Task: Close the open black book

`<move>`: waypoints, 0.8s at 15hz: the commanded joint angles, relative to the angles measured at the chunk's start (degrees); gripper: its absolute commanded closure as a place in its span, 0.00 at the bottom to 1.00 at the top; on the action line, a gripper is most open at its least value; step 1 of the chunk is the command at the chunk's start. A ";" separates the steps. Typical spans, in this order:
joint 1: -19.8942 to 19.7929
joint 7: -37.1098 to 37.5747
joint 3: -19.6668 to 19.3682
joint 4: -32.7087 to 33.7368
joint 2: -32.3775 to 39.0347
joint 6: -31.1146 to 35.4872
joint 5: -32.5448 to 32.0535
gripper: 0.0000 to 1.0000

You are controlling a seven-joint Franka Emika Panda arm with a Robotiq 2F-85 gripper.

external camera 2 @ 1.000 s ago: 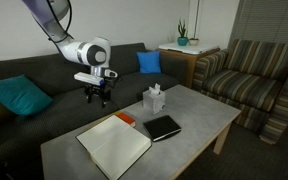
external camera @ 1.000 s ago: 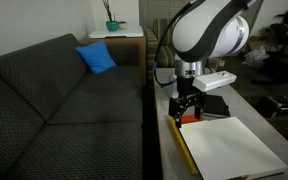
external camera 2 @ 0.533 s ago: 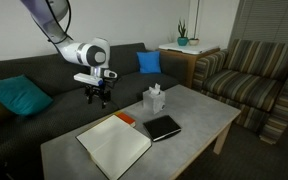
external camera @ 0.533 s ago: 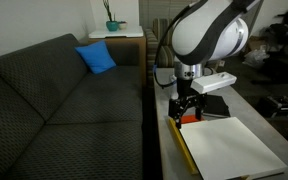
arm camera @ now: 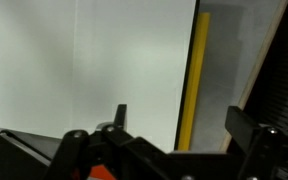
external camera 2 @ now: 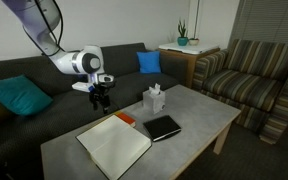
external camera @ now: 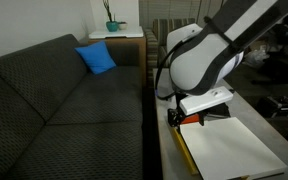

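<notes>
The large open black book [external camera 2: 114, 146] lies flat on the grey table with its plain white pages up. It shows in both exterior views [external camera: 231, 148]. A yellow strip [arm camera: 192, 80] runs along its sofa-side edge. My gripper [external camera 2: 102, 100] hangs open and empty just above the book's far corner, near the table edge by the sofa [external camera: 176, 118]. In the wrist view the open fingers [arm camera: 184, 125] straddle the yellow strip, with white pages [arm camera: 84, 70] on one side and bare table on the other.
A small closed black book [external camera 2: 164, 127] and a red-orange book [external camera 2: 126, 119] lie beside the open book. A tissue box [external camera 2: 155, 100] stands behind them. A dark grey sofa [external camera: 64, 110] runs along the table; a striped armchair [external camera 2: 254, 75] stands at its end.
The arm has swung and the gripper has dropped lower. The book has not moved and the fingers remain open.
</notes>
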 commanded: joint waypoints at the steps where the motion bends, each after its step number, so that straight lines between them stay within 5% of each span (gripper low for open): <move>1: 3.26 6.23 -2.68 1.00 2.84 1.08 -0.60 0.00; 12: 2.81 5.89 -1.58 4.89 10.10 -0.82 0.23 0.00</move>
